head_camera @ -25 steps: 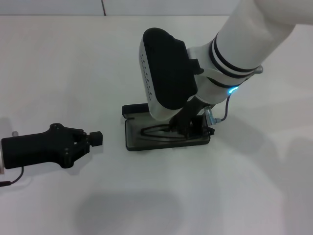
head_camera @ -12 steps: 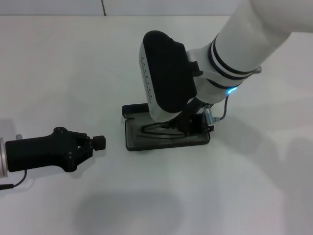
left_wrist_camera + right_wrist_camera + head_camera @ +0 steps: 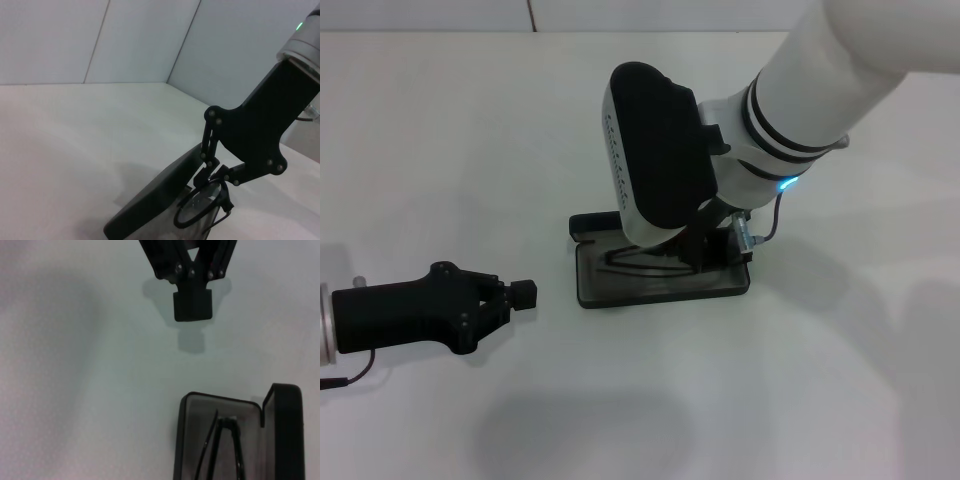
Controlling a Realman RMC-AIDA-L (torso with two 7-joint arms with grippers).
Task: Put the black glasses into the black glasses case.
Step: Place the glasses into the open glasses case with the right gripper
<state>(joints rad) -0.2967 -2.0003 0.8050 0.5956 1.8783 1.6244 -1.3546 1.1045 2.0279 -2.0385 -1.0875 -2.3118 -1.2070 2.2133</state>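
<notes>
Right end effector on black glasses, over open black glasses case

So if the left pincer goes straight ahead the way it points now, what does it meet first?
Probably the black glasses case. The left pincer points across bare table toward the case's near end, where the black glasses lie under the right pincer. Its height is unclear.

The head view looks steeply down on the black glasses case from in front. The left wrist view sits low beside that case, facing sideways across it, close. The right wrist view hangs just above it, looking down. All three share the case.
</notes>
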